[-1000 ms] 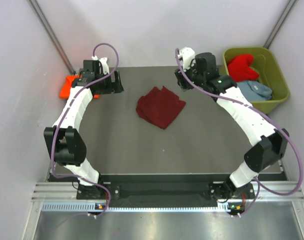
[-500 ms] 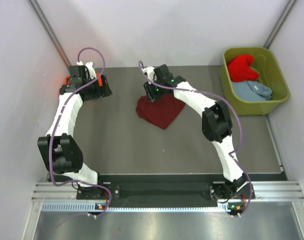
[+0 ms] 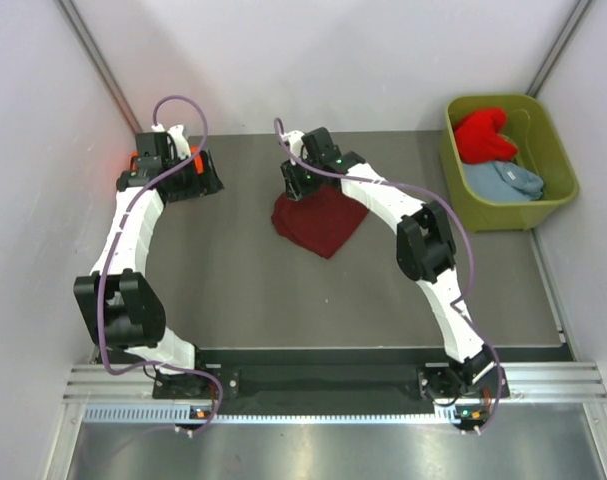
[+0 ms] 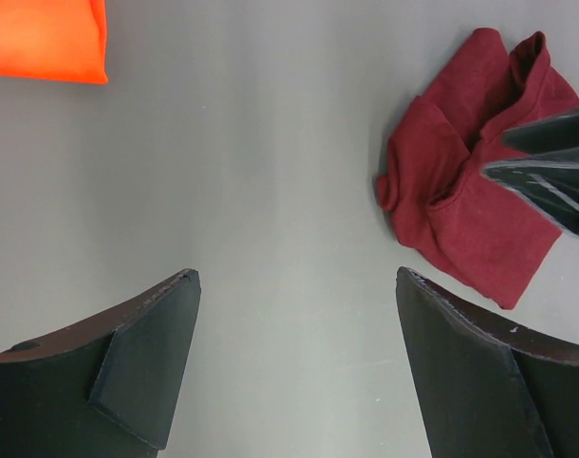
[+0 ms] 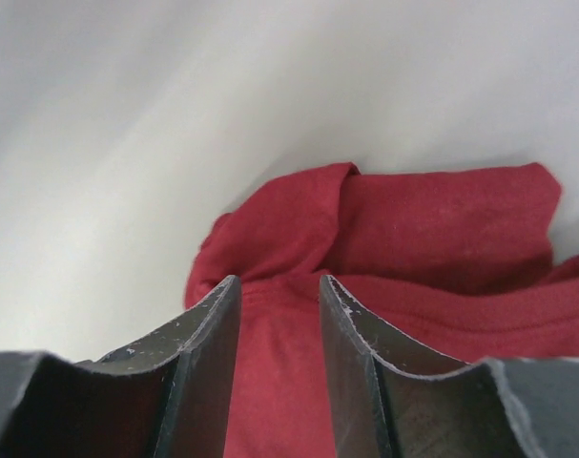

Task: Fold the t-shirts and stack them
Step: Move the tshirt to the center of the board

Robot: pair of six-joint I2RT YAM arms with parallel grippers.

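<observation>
The right gripper (image 5: 278,281) is hanging low over the far edge of the dark maroon t-shirt (image 3: 323,225), its fingers (image 5: 208,353) standing only a narrow gap apart. They are released: the maroon cloth is showing through the gap and spreading out beyond and to the right of the tips, and no fold is showing pinched between them. A raised fold of the shirt is running just beyond the right fingertip, and the shirt's edge is lying beyond the left one.

The left gripper (image 4: 294,277) is hovering over bare table with its fingers (image 4: 146,363) spread wide and holding nothing. From these fingers, the maroon shirt is lying crumpled well ahead and to the right, with the right gripper's dark tips poking in over its right side. The bright orange t-shirt (image 4: 41,38) is lying flat well ahead and to the left, apart from both fingers.

Far to the right of the right gripper's fingers, the bright red t-shirt (image 3: 480,135) and the pale grey-blue t-shirt (image 3: 511,180) are sitting bunched inside the olive-green tub (image 3: 558,150), the red one at its far end.
</observation>
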